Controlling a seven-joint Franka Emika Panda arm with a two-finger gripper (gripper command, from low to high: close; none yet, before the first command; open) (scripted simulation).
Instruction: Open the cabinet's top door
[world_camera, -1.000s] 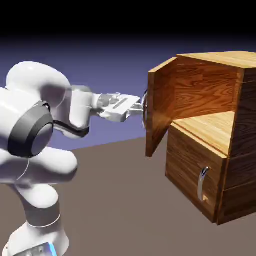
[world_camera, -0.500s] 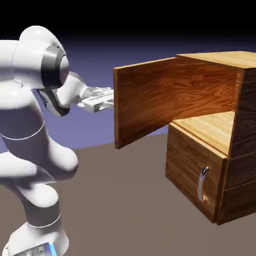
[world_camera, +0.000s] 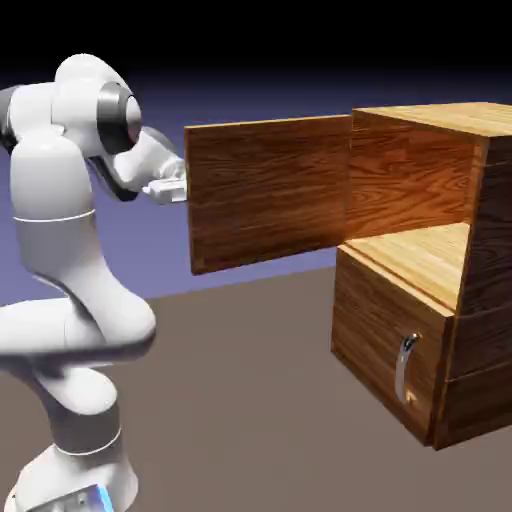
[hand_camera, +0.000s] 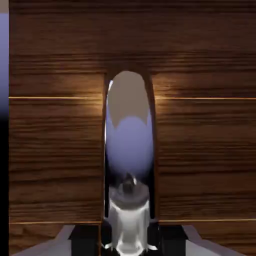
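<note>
The brown wood-grain cabinet (world_camera: 440, 260) stands at the exterior view's right. Its top door (world_camera: 268, 190) is swung wide, reaching out to the left from its hinge edge, and the upper compartment shows open behind it. My gripper (world_camera: 172, 190) sits at the door's far left edge, mostly hidden behind the panel. In the hand view the door's wood (hand_camera: 200, 150) fills the picture. The curved silver handle (hand_camera: 128, 145) runs up the middle, and my gripper (hand_camera: 128, 241) is shut on its lower end, with the dark fingertips (hand_camera: 85, 239) close on either side.
Below the open compartment is the shorter lower panel (world_camera: 375, 335) with its small silver handle (world_camera: 403, 366), closed. The robot's white arm (world_camera: 60, 260) rises at the left of the exterior view over the brown table (world_camera: 250, 400).
The top door has swung much further open, its free edge moving toward the exterior view's left. My arm has drawn back and up with the handle in its grip.
</note>
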